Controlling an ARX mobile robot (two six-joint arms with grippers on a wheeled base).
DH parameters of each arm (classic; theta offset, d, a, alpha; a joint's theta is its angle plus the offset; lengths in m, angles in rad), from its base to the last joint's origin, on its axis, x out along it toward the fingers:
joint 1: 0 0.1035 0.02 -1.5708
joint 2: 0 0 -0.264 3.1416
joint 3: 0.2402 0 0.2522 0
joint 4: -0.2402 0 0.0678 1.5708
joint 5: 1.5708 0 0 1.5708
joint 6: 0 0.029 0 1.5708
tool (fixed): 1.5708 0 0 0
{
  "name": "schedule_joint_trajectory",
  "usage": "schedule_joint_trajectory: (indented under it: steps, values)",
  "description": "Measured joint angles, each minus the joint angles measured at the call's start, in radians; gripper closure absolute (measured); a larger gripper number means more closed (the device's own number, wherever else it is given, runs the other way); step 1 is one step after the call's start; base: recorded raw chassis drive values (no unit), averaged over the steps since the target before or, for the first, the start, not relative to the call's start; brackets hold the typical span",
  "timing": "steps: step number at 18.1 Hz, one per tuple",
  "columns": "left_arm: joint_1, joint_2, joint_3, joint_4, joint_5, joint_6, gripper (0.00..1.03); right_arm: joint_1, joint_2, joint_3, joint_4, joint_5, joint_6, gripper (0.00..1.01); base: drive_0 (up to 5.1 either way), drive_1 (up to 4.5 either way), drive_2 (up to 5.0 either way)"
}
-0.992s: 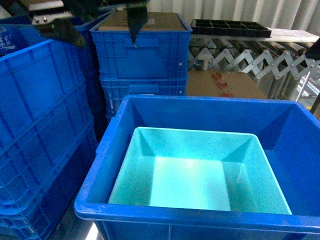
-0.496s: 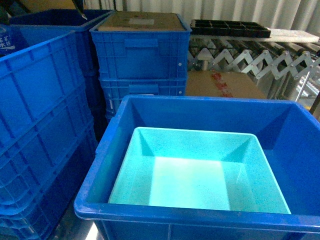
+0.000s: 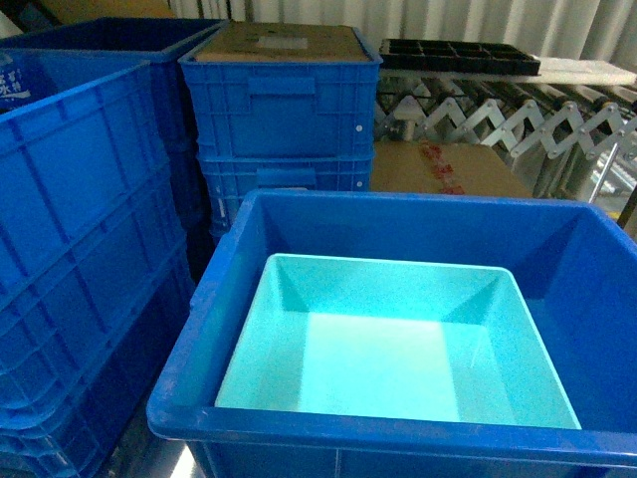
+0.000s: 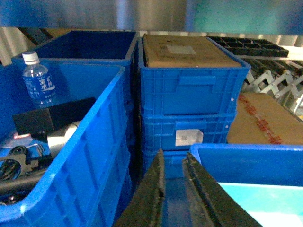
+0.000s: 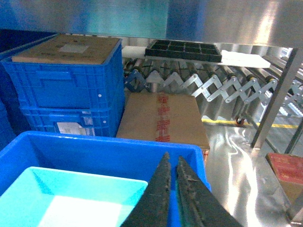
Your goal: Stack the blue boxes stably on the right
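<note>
The larger royal-blue crate [image 3: 202, 319] stands in front of me, low and right of centre. The turquoise tub [image 3: 388, 349] sits nested inside it, level on its floor. Neither gripper shows in the head view. In the left wrist view my left gripper [image 4: 173, 153] is held level, back from the crate, its fingers a narrow gap apart with nothing between them. In the right wrist view my right gripper [image 5: 173, 156] is held level, back from the crate's [image 5: 94, 151] far right corner, its fingers shut and empty.
Ribbed dark-blue crates [image 3: 80, 249] stand stacked on the left, one holding a water bottle [image 4: 38, 78]. A second ribbed stack [image 3: 279, 110] has cardboard on top. Behind are a cardboard box [image 3: 448, 169], a roller conveyor [image 3: 498, 115] and a black tray [image 3: 458, 55].
The dark gripper fingers seen at the top left of the head view have withdrawn upward out of that view. The crate and tub have not moved.
</note>
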Motion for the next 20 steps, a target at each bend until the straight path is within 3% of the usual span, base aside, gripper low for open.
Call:
schedule_joint_trajectory:
  steps: [1,6,7,8,19,20]
  values:
    - [0.014,-0.043,-0.066,0.018,0.019,0.003,1.00,0.000,-0.040,-0.049,0.019,0.006,-0.001,1.00,0.0,0.00,0.0]
    - [0.085,-0.251,-0.283,0.028,0.087,0.004,1.01,-0.006,-0.220,-0.241,0.028,0.011,0.005,1.00,0.0,0.00,0.0]
    - [0.125,-0.293,-0.309,0.017,0.143,0.005,1.01,-0.006,-0.254,-0.264,0.018,0.011,0.005,1.00,0.0,0.00,0.0]
    - [0.164,-0.331,-0.332,0.000,0.159,0.004,1.01,-0.006,-0.288,-0.288,0.004,0.011,0.005,1.00,0.0,0.00,0.0]
    - [0.163,-0.590,-0.432,-0.162,0.168,0.004,1.01,-0.006,-0.515,-0.370,-0.137,0.011,0.005,1.00,0.0,0.00,0.0]
    - [0.163,-0.603,-0.462,-0.114,0.168,0.004,1.01,-0.006,-0.541,-0.390,-0.125,0.011,0.006,1.00,0.0,0.00,0.0]
